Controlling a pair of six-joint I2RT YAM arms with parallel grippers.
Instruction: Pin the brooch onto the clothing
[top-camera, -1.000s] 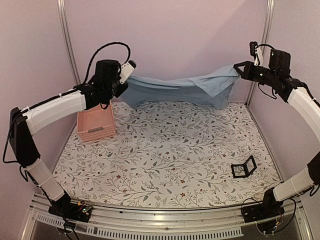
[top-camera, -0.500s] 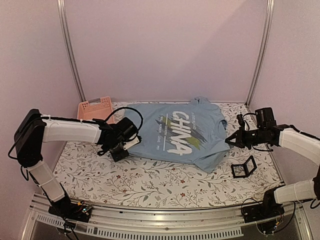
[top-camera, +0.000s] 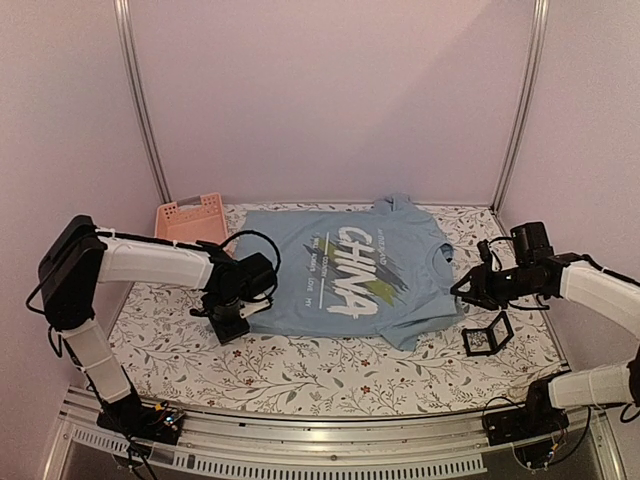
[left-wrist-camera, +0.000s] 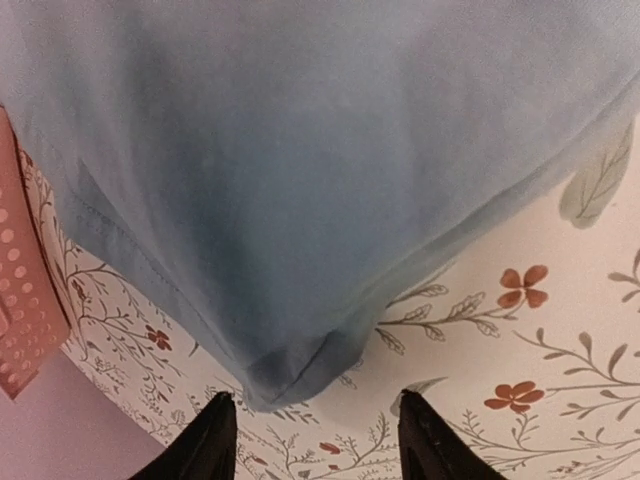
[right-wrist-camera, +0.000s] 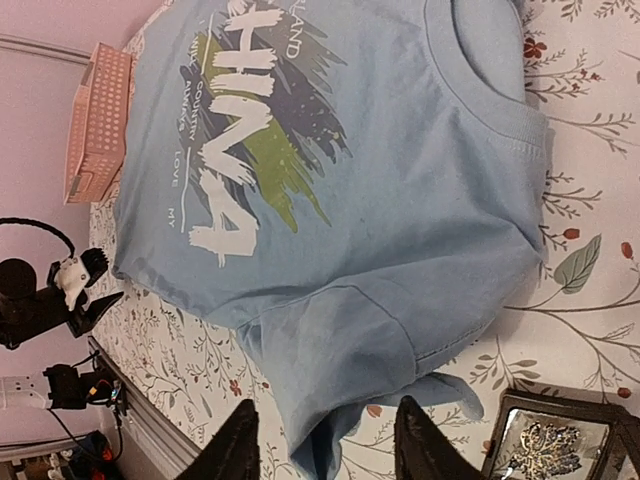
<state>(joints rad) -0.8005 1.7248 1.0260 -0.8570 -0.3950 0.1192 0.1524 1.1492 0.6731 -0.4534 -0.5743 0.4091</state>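
Observation:
The clothing (top-camera: 350, 270), a light blue T-shirt with a white "CHINA" print, lies flat and face up on the floral table. My left gripper (top-camera: 232, 318) sits low at its near-left corner. In the left wrist view that gripper (left-wrist-camera: 315, 440) is open, and the hem corner (left-wrist-camera: 290, 370) lies just ahead of the fingertips, untouched. My right gripper (top-camera: 461, 291) is at the shirt's right sleeve. It is also open (right-wrist-camera: 330, 445), with the sleeve's edge (right-wrist-camera: 345, 430) lying loose between its fingers. The brooch (right-wrist-camera: 545, 447), a pale-gold glittery cluster, rests in the small black box (right-wrist-camera: 560, 403).
A pink plastic basket (top-camera: 190, 216) stands at the back left, a little left of the shirt's far-left edge. The black open-frame box (top-camera: 487, 335) sits on the table to the right, just near of my right gripper. Metal posts and pale walls close in the back and sides.
Both arms came down from the back wall, where they held the shirt stretched in the air. The shirt now lies spread on the table, and both grippers have opened and let go.

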